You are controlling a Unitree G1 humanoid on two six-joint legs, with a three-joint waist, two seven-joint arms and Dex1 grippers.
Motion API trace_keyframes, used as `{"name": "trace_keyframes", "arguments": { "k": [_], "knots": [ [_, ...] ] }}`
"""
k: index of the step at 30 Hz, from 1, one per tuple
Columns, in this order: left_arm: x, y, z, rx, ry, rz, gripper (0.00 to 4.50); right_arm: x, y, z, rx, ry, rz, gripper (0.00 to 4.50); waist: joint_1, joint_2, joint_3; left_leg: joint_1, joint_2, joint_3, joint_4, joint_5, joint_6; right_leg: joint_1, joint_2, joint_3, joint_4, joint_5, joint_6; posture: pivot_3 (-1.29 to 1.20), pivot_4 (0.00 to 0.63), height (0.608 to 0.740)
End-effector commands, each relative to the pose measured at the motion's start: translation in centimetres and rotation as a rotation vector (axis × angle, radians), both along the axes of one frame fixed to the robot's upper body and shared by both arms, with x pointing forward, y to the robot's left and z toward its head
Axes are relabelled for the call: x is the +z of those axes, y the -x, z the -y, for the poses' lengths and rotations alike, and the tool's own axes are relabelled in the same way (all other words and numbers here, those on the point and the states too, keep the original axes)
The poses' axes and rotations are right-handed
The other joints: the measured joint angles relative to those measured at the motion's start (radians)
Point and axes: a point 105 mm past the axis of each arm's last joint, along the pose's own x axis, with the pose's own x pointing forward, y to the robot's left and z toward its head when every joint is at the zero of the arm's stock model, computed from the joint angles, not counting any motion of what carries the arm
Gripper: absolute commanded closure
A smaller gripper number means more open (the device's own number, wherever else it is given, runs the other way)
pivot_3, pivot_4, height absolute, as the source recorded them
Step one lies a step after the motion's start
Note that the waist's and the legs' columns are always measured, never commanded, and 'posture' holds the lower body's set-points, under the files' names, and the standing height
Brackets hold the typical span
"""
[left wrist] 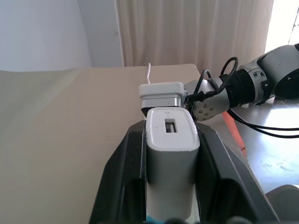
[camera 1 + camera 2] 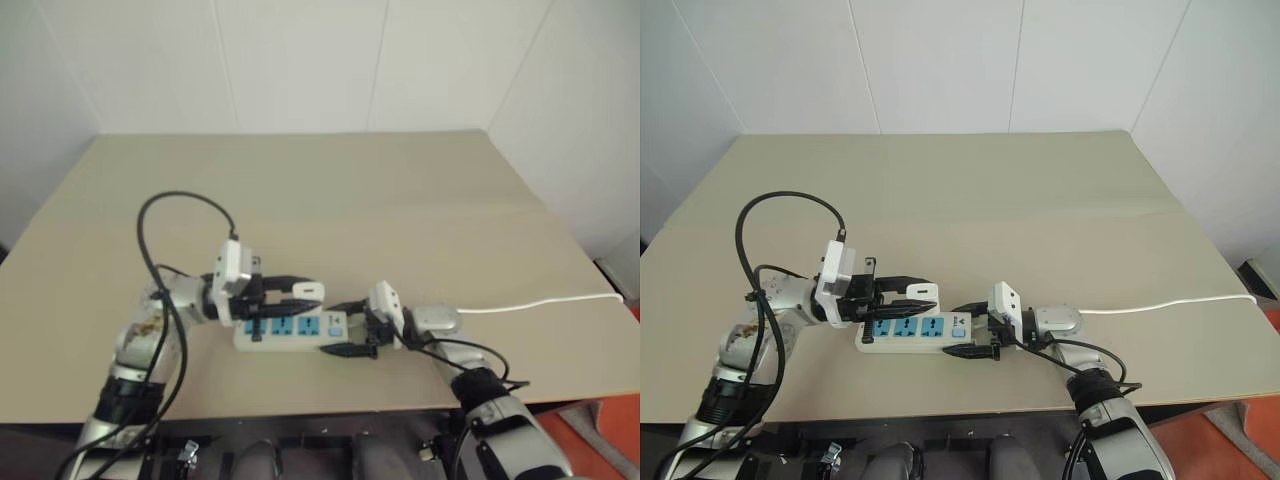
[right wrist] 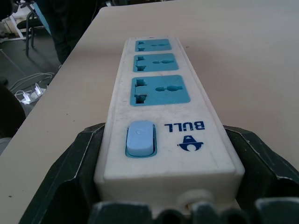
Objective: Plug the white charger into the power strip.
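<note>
Lower centre of frame: left pincer [image 2: 285, 293] clamps the white charger [image 2: 308, 291] level above the power strip [image 2: 290, 330], apparently to line it up over a socket | right pincer [image 2: 347, 330] straddles the strip's switch end, fingers wide against both sides, likely bracing it on the bench [image 2: 400, 210] | charger not yet plugged in

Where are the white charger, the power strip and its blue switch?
white charger [image 1: 170, 140], left wrist view, its end face.
power strip [image 3: 159, 135], right wrist view, its white top.
blue switch [image 3: 139, 138], right wrist view, its middle.
</note>
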Motion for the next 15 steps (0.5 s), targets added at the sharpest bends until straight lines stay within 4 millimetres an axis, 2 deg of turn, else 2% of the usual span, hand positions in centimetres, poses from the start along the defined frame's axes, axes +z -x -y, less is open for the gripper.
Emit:
{"name": "trace_keyframes", "arguments": {
  "k": [1,5,15],
  "knots": [
    [-0.9,0.2,0.2,-0.033,-0.018,0.036,3.48,-0.9,0.4,0.1,0.014,0.045,-0.021,1.07,0.0,0.0,0.0,0.0,0.0,0.0,0.0,0.0,0.0,0.0,0.0,0.0,0.0,0.0,0.0,0.0,0.15,0.74],
    [-2.5,0.3,0.1,-0.063,-0.071,0.059,3.48,-0.9,0.4,0.2,0.009,0.044,-0.023,1.07,0.0,0.0,0.0,0.0,0.0,0.0,0.0,0.0,0.0,0.0,0.0,0.0,0.0,0.0,0.0,0.0,0.15,0.74],
    [-3.1,0.2,0.5,-0.089,-0.073,0.039,3.48,-0.9,0.5,0.3,0.005,0.046,-0.03,1.07,0.0,0.0,0.0,-0.001,0.0,0.0,0.0,0.0,0.0,0.0,0.0,0.0,-0.001,0.0,0.0,0.0,0.15,0.74]
  ]
}}
